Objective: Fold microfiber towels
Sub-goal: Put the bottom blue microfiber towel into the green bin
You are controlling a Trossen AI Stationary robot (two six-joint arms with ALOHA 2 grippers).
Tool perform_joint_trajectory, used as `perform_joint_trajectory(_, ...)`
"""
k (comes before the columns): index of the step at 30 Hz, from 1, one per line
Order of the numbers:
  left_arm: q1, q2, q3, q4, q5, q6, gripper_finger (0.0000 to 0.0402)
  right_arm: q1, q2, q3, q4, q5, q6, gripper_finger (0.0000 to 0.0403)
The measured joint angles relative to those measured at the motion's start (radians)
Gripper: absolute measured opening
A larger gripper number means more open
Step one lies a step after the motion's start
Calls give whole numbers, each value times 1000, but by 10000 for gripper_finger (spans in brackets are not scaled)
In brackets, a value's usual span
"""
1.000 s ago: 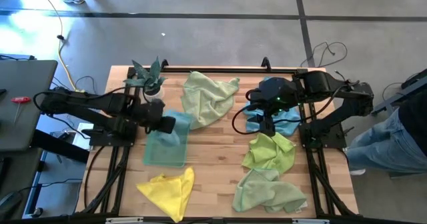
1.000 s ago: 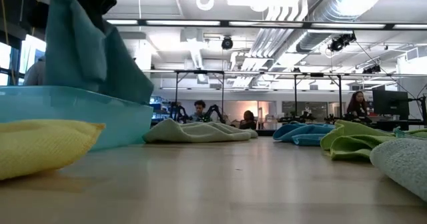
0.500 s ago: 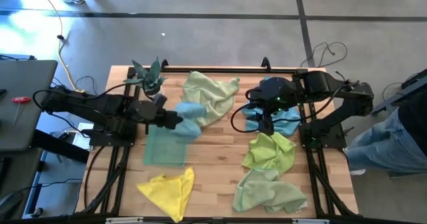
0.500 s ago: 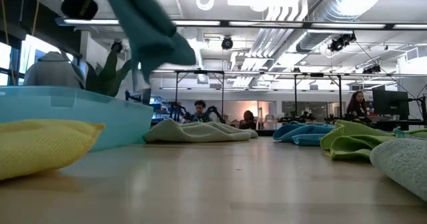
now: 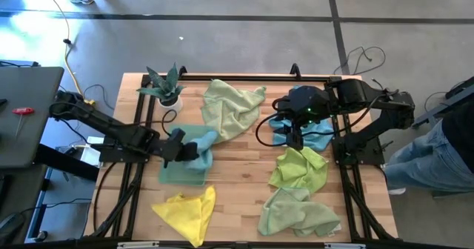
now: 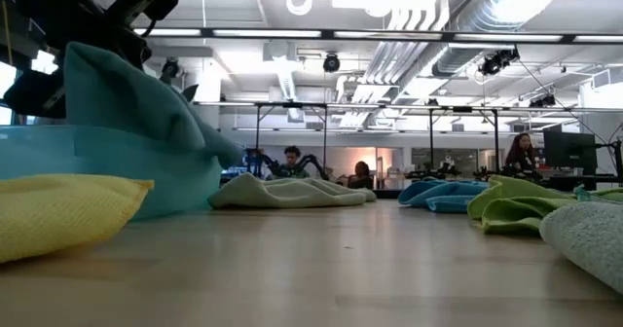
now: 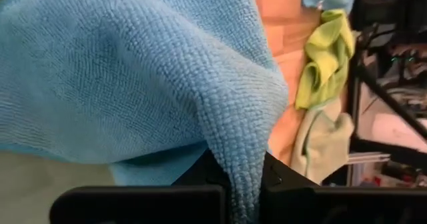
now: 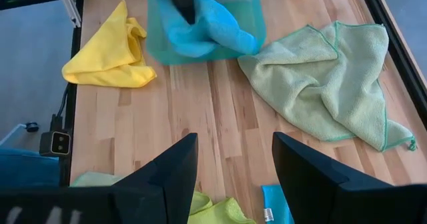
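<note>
My left gripper (image 5: 178, 147) is shut on a teal-blue microfiber towel (image 5: 198, 141) over a see-through teal bin (image 5: 181, 171) at the table's left middle. The towel also shows in the right wrist view (image 8: 208, 28). My right gripper (image 8: 233, 177) is open and empty, above a sky-blue towel (image 5: 317, 136) at the right. A pale green towel (image 5: 231, 107) lies spread at the far middle. A lime towel (image 5: 298, 167), another pale green one (image 5: 296, 213) and a yellow one (image 5: 189, 208) lie crumpled nearer the front. My left gripper pinches a bunched fold of the teal-blue towel (image 7: 243, 174) between its two fingers; how many layers, I cannot tell. The fingers come from the table's left, slanting down. The towel spreads away from the fingers, and its lower part (image 6: 165, 142) lies slack on the bin.
A small potted plant (image 5: 164, 87) stands at the far left corner, close behind the left arm. Bare wood (image 5: 237, 175) lies between the bin and the lime towel. A person (image 5: 444, 156) stands past the table's right edge.
My left gripper first swung the teal-blue towel up and toward the table's right, then drew back toward the near edge and down. The towel hung clear and flung out before; now it has come down and lies draped on the bin, still held.
</note>
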Motion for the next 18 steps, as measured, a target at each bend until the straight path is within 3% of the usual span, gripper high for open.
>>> perform_joint_trajectory(4, -9, -1, -2, 108, -53, 24, 0, 0, 1, 0, 9, 2, -1, 184)
perform_joint_trajectory(8, 10, -16, -1, 327, -144, 150, 0, 0, 2, 0, 33, 31, -21, 184)
perform_joint_trajectory(12, 40, -38, 2, 486, -157, 300, 0, 0, 2, 0, 41, 32, -25, 184)
perform_joint_trajectory(15, 40, -58, 2, 360, -107, 280, 0, 0, 2, 0, 41, 32, -18, 184)
perform_joint_trajectory(18, 15, -68, 0, 42, -49, 101, 0, 7, 2, 0, 40, 33, -17, 184)
